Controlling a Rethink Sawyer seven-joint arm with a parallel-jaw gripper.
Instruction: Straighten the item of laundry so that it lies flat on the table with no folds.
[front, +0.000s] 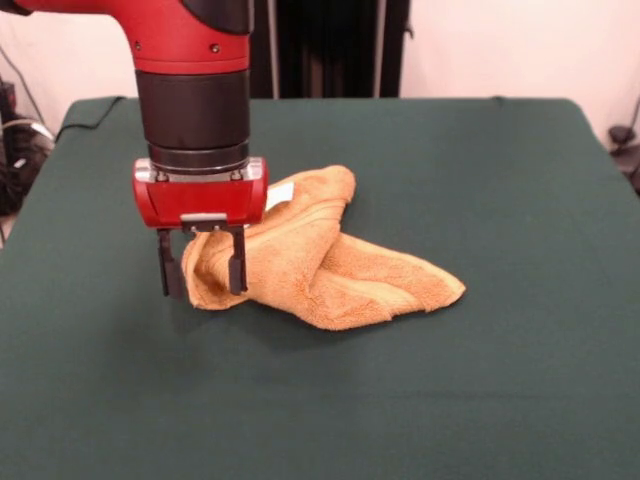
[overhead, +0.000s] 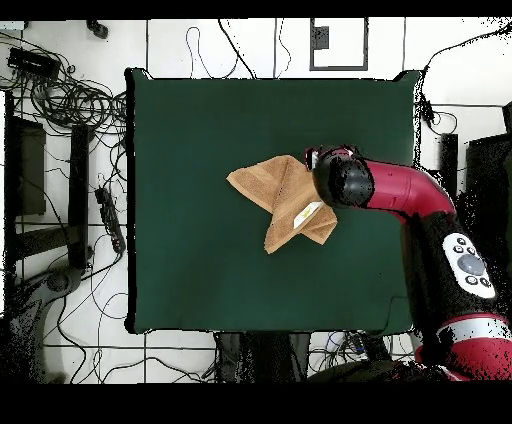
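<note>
Centrally, the crumpled towel (front: 320, 260) leaves broad table (front: 500, 400) margins, its end below parted jaws.

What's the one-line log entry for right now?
towel: crumpled, folded | gripper: open, above towel's corner | table: towel near centre | task: not done

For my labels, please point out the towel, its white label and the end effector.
towel (front: 350, 275): front view, middle fold.
label (front: 281, 193): front view, white tag.
end effector (front: 203, 265): front view, between its fingertips.
</note>
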